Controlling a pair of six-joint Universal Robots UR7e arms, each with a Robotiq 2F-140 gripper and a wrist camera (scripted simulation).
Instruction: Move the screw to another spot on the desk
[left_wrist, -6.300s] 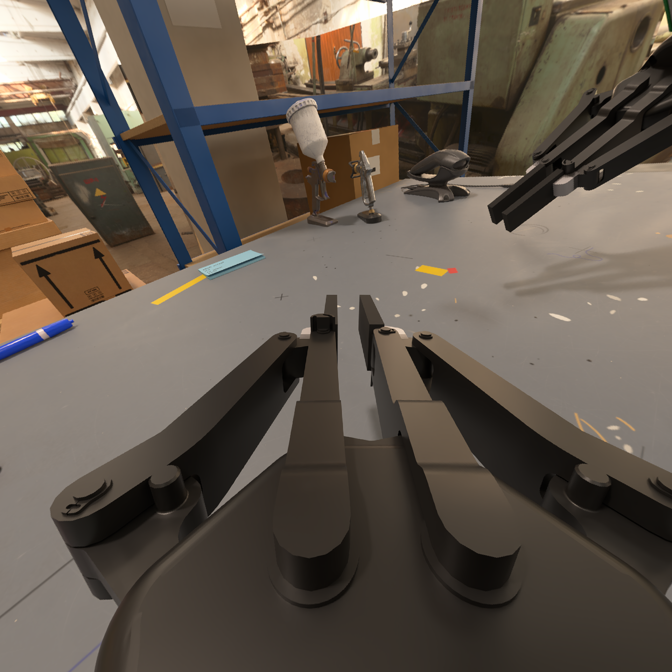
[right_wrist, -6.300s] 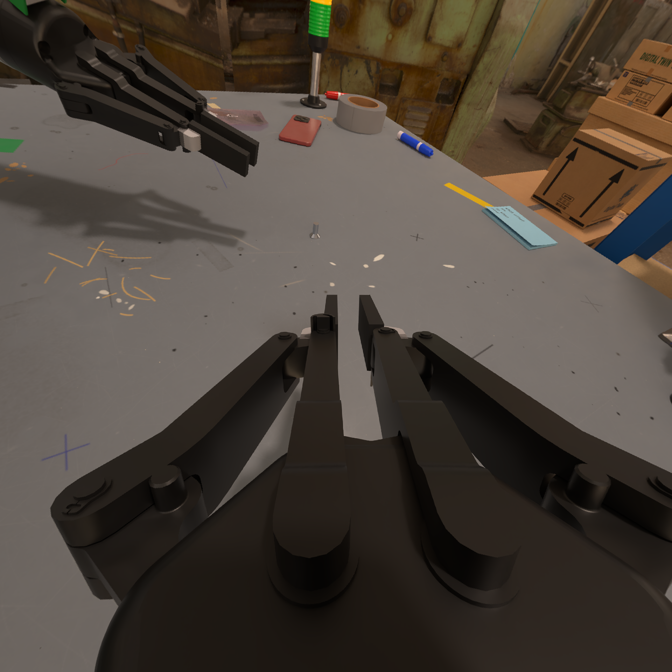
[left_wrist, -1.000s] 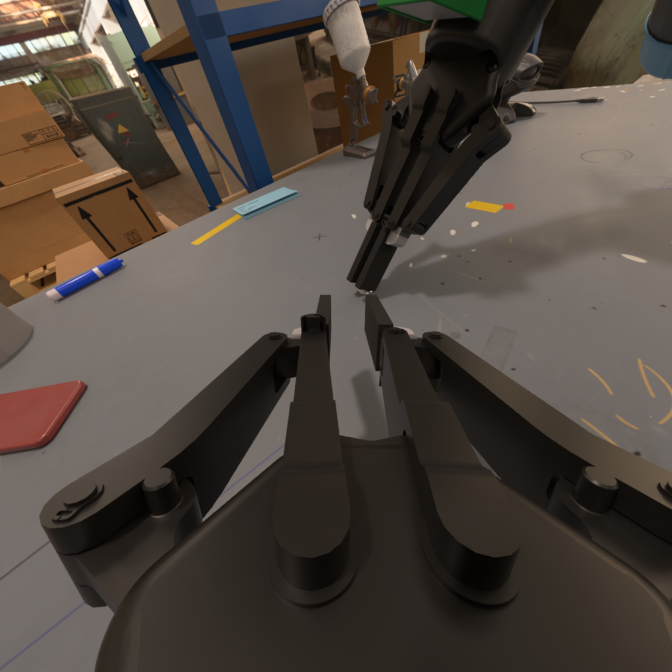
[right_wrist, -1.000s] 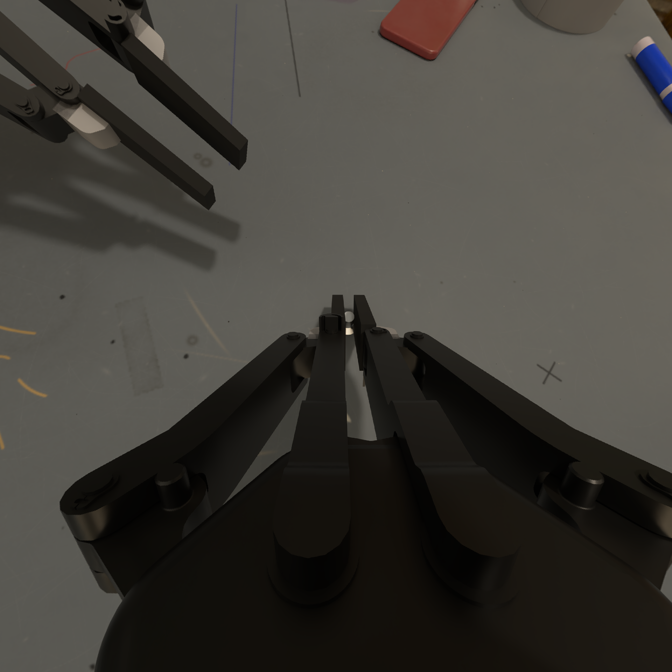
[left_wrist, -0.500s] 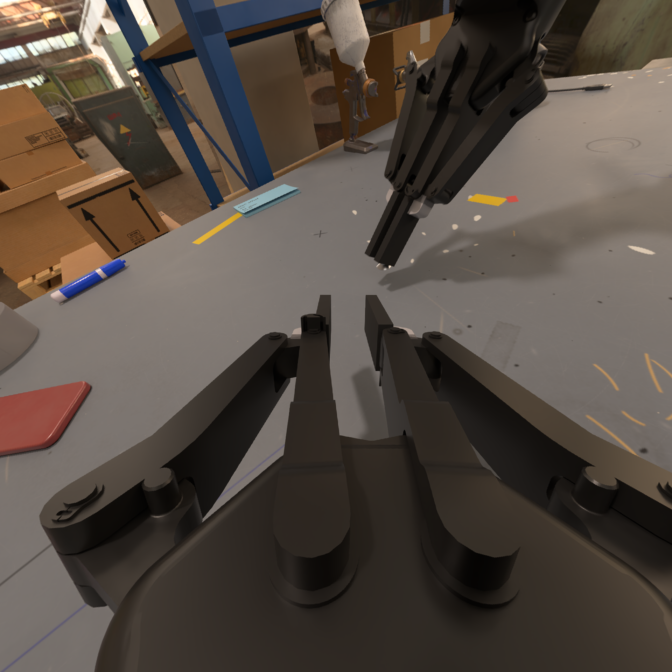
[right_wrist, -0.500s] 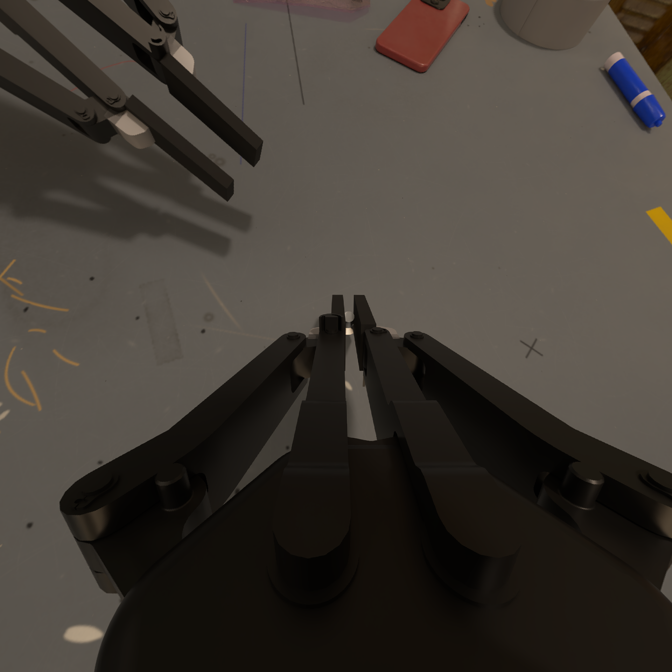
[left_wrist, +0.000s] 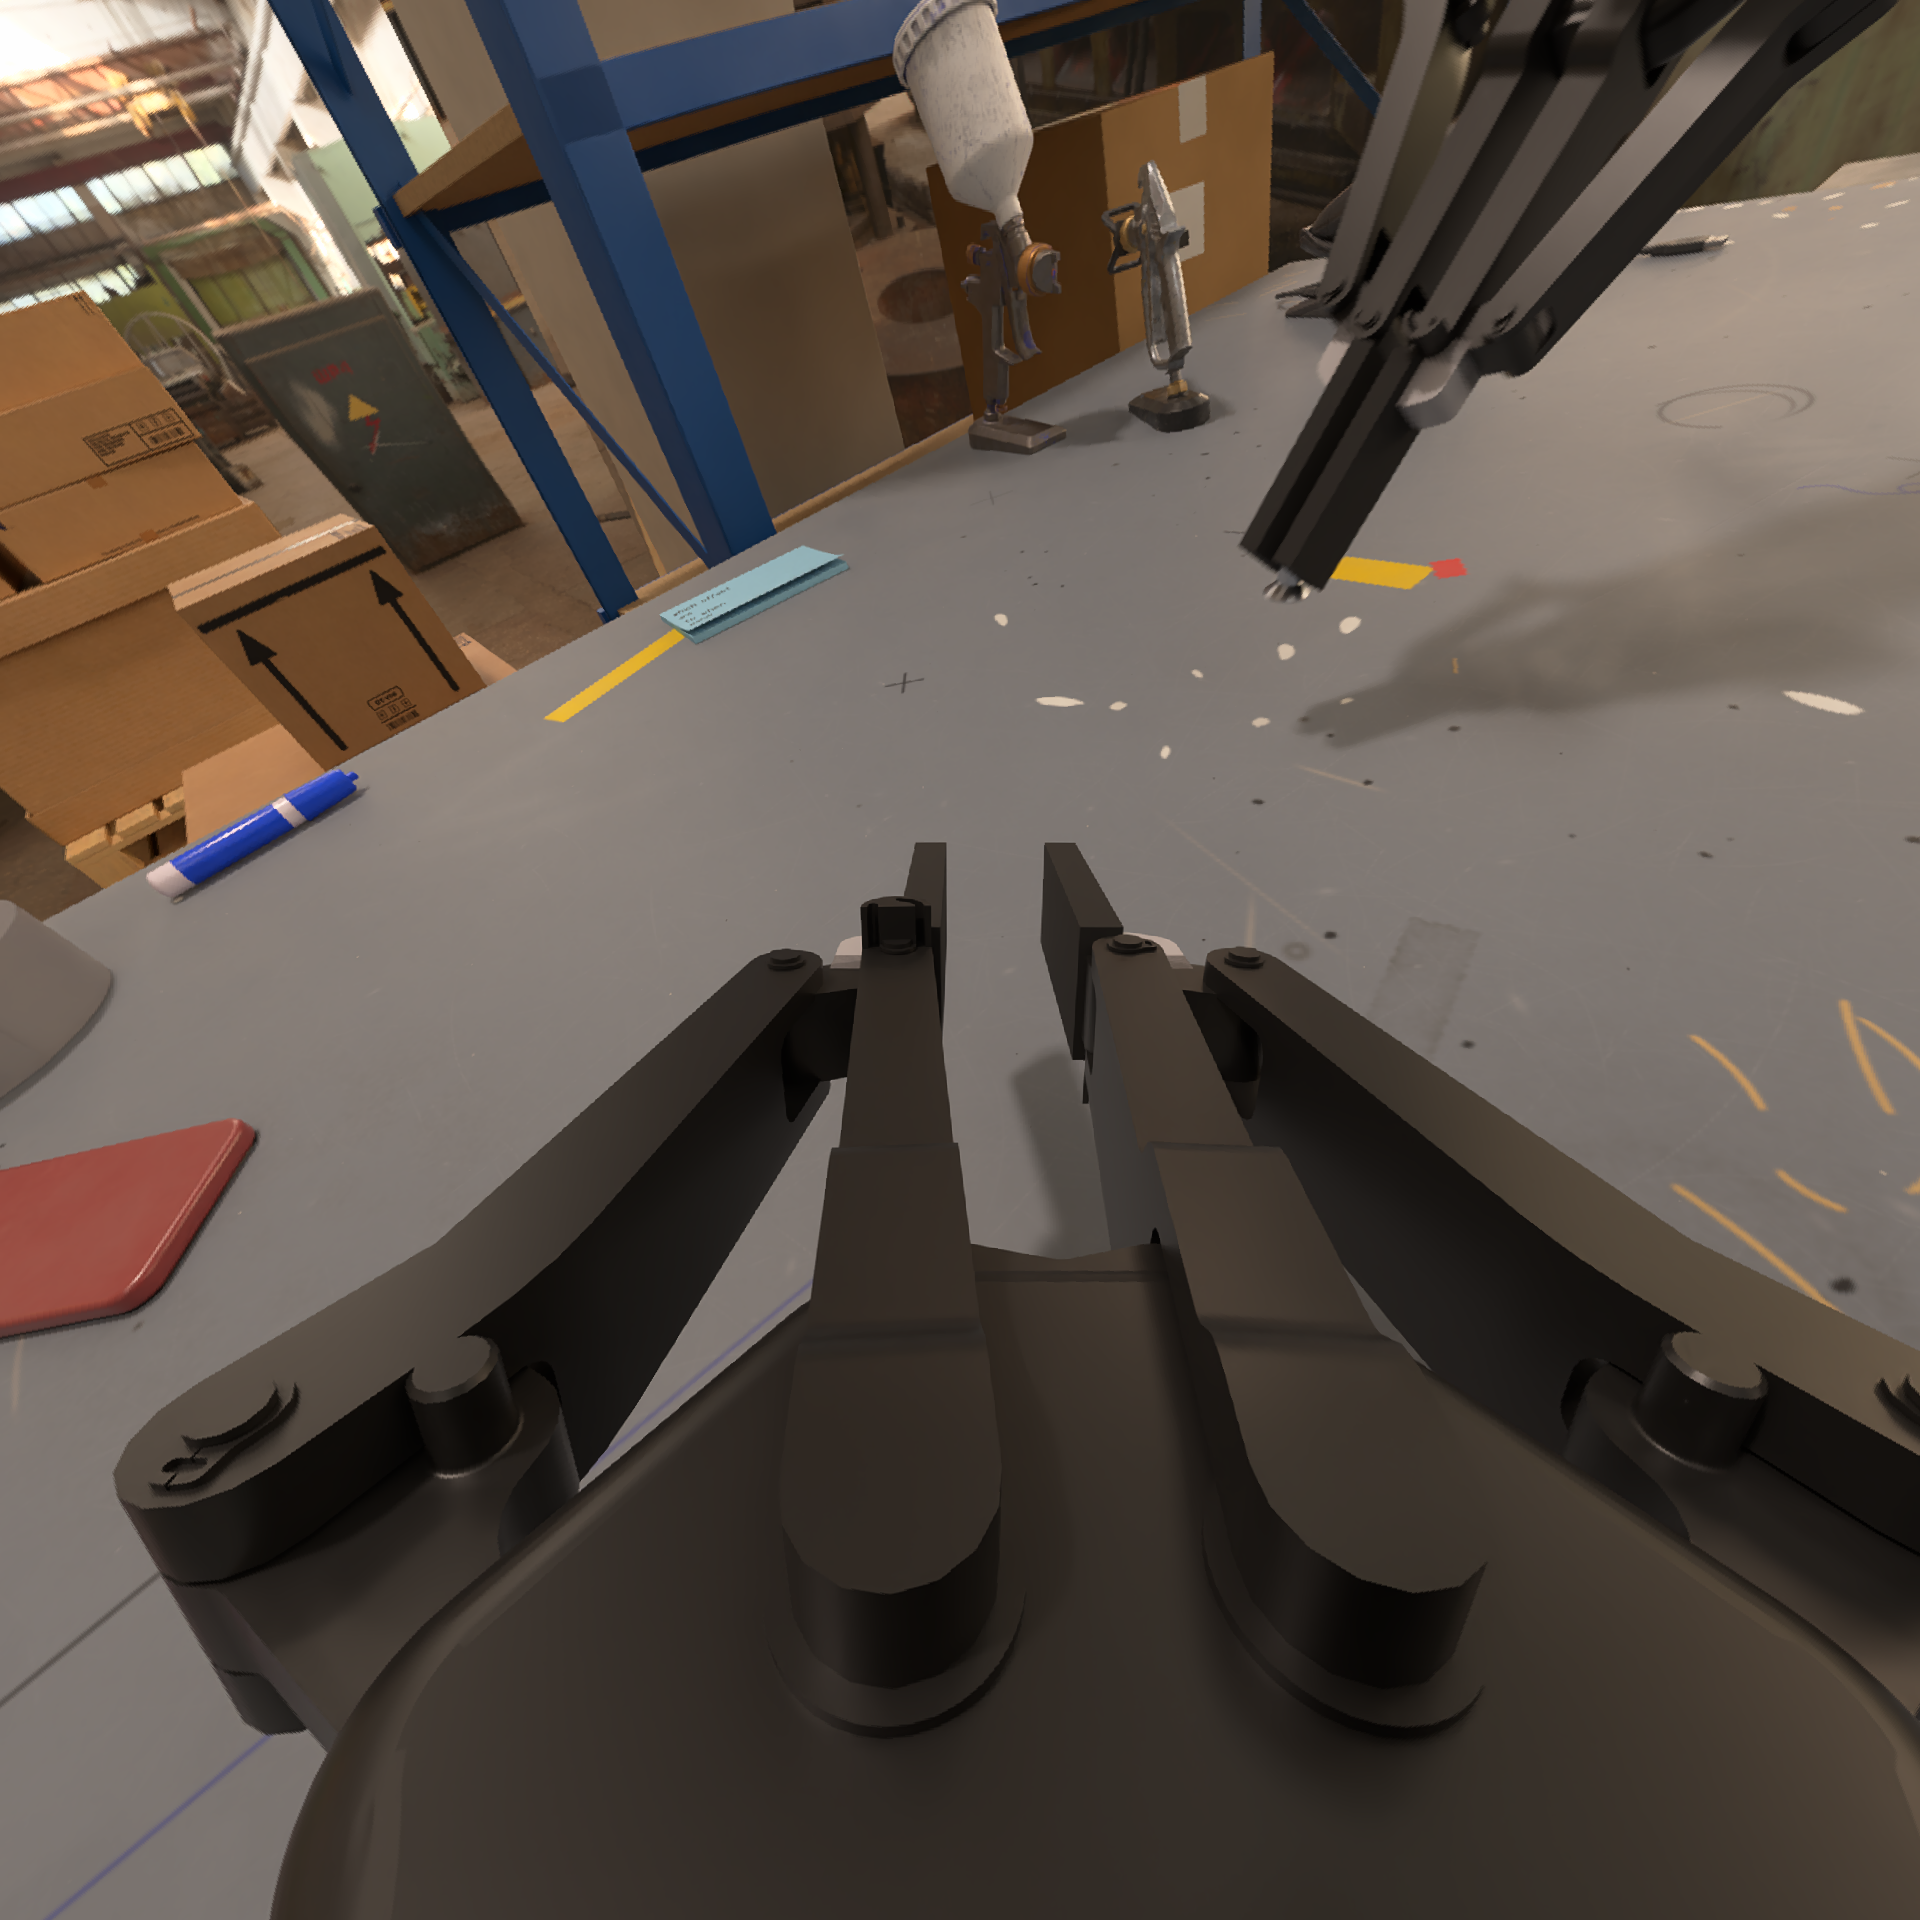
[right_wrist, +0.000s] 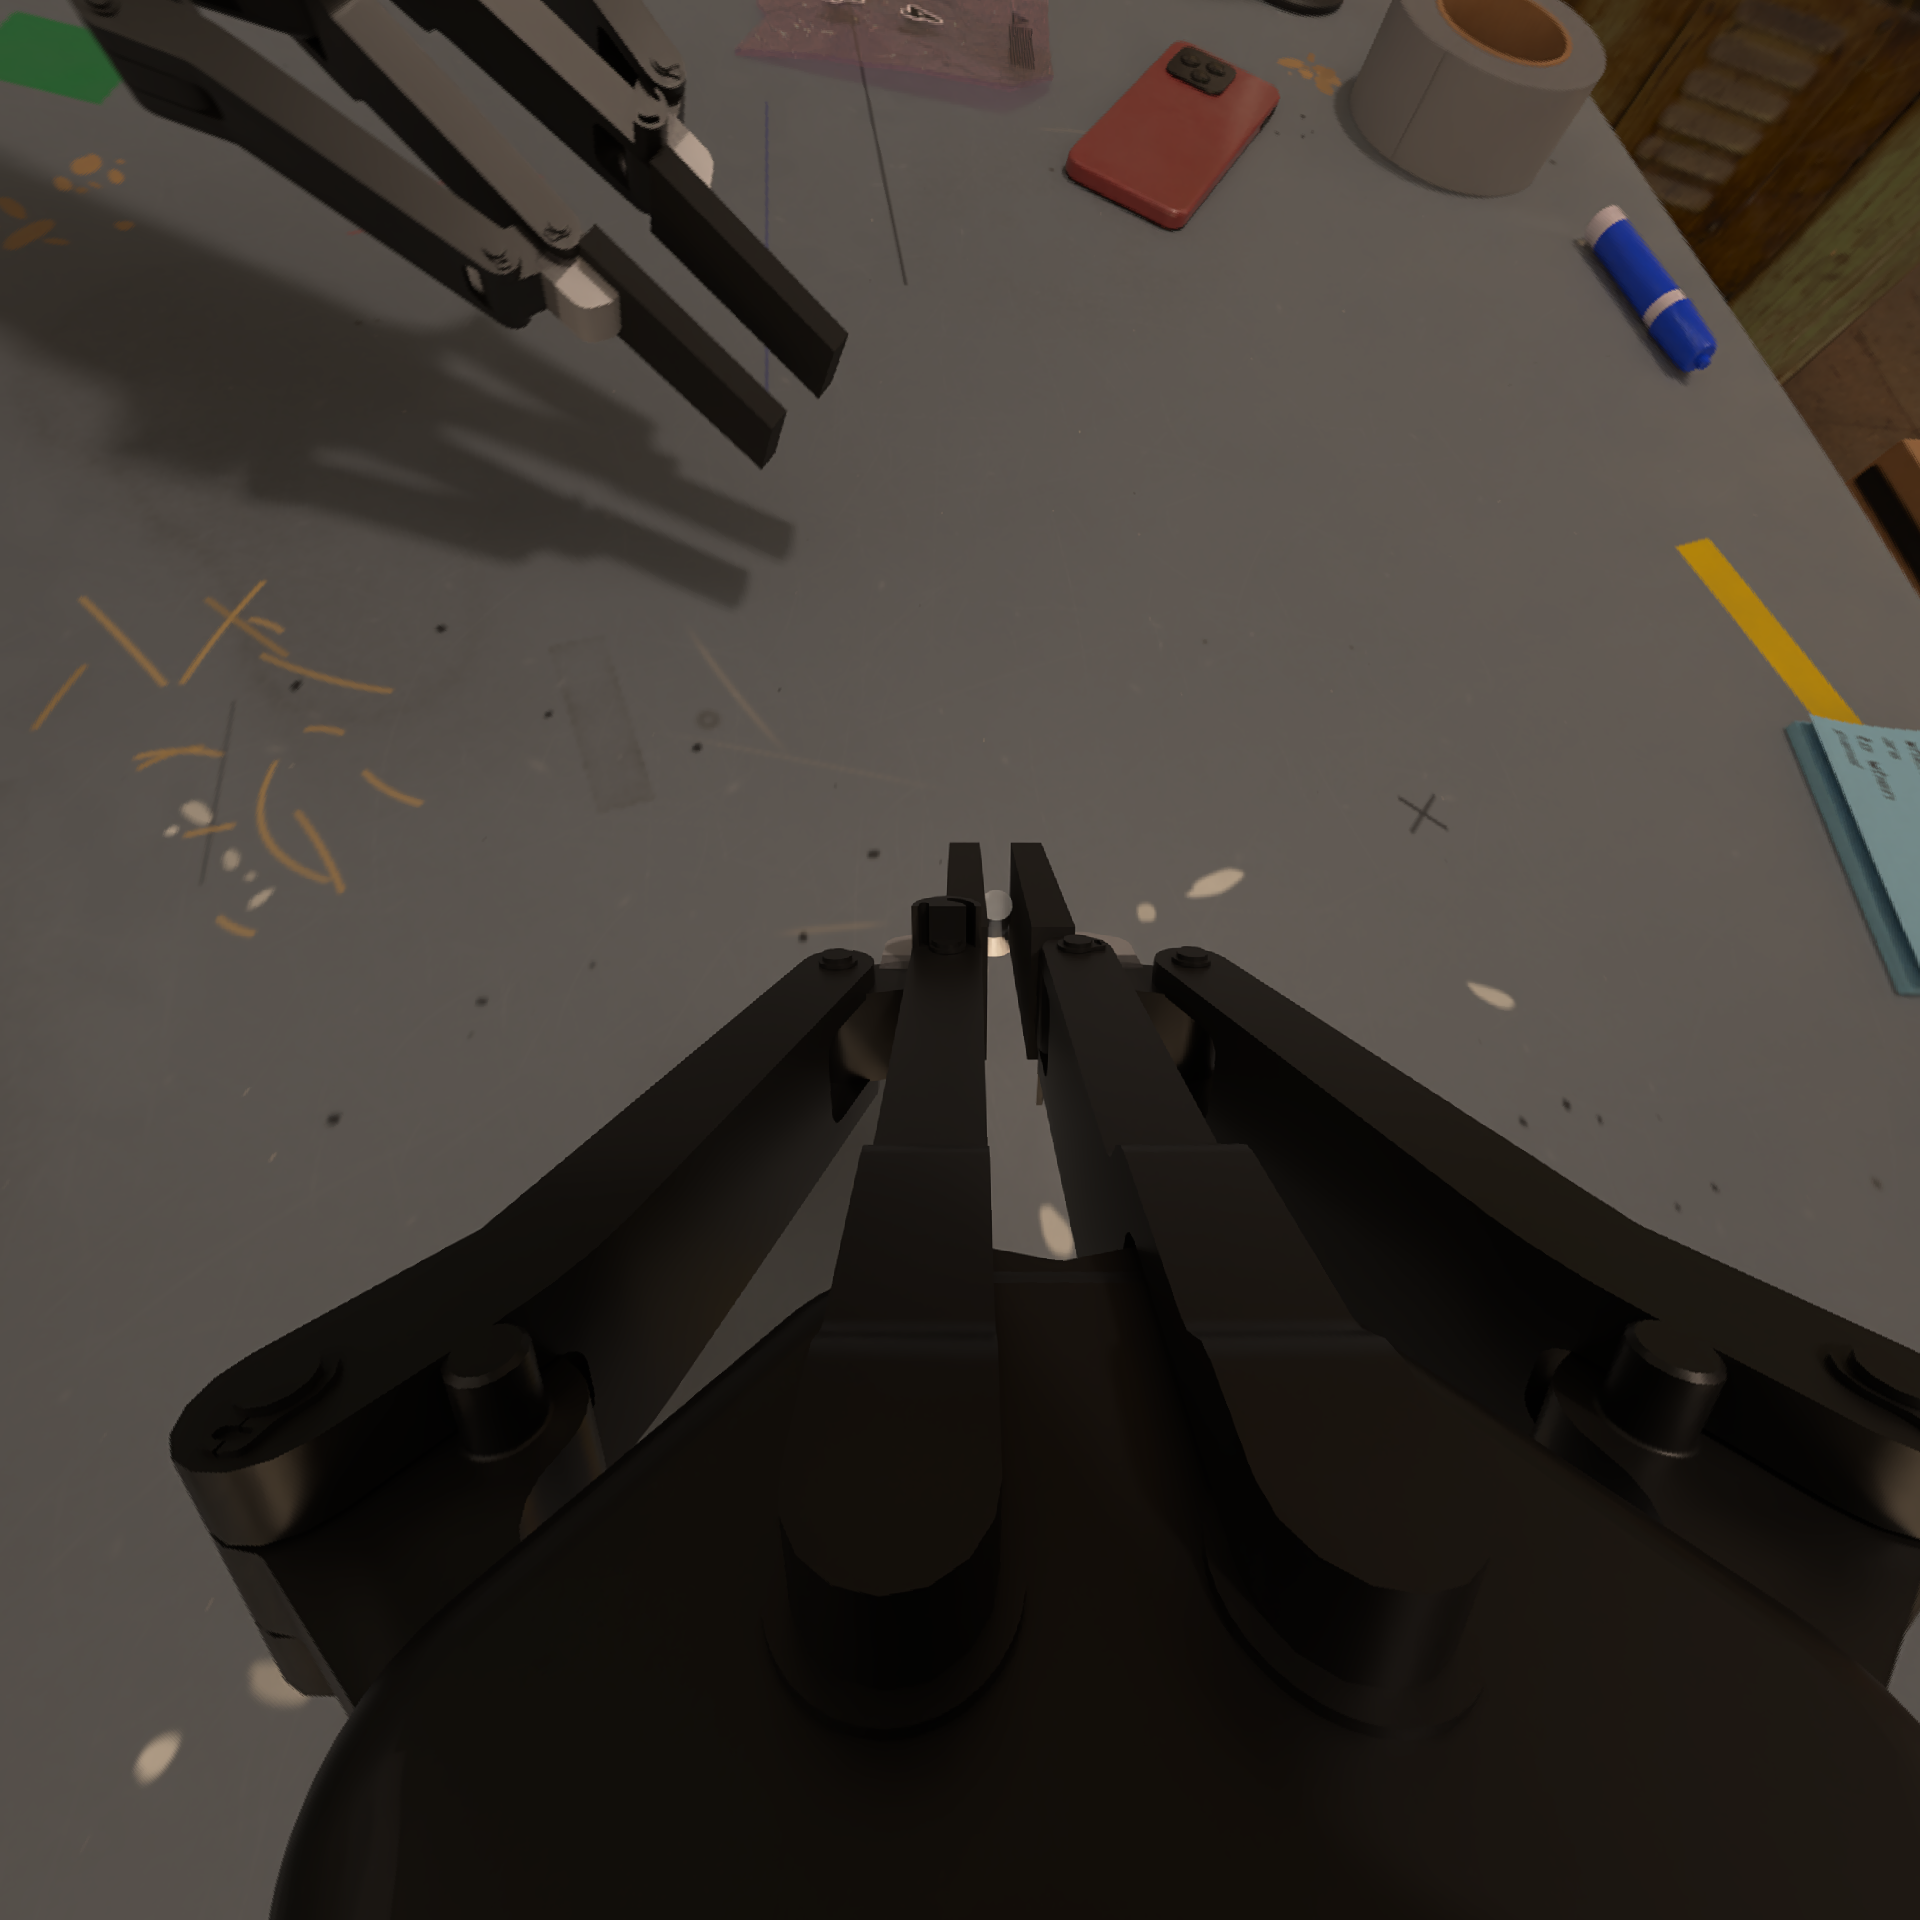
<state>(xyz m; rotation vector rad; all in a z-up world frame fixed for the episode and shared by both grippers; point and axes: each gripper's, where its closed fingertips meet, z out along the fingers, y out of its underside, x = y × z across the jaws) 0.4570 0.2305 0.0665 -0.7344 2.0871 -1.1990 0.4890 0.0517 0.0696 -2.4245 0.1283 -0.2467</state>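
Right wrist view showed our right gripper (right_wrist: 995, 868) clamped on the screw (right_wrist: 997, 906), held above the desk (right_wrist: 1143, 582); fingers hid most of it. Our left gripper (left_wrist: 992, 883) hung slightly parted, empty. At three o'clock, a blue note (right_wrist: 1870, 831) bore handwriting, cut off.

- A grey tabletop (left_wrist: 623, 935), scuffed with white flecks and orange scratches, fills the foreground.
- At 11 o'clock a blue steel rack (left_wrist: 582, 260) carries a wooden shelf.
- At 9 o'clock stand stacked cardboard boxes (left_wrist: 135, 582).
- Daylight falls through high windows (left_wrist: 114, 208) at 10 o'clock.
- A green metal cabinet (left_wrist: 364, 426) stands behind.
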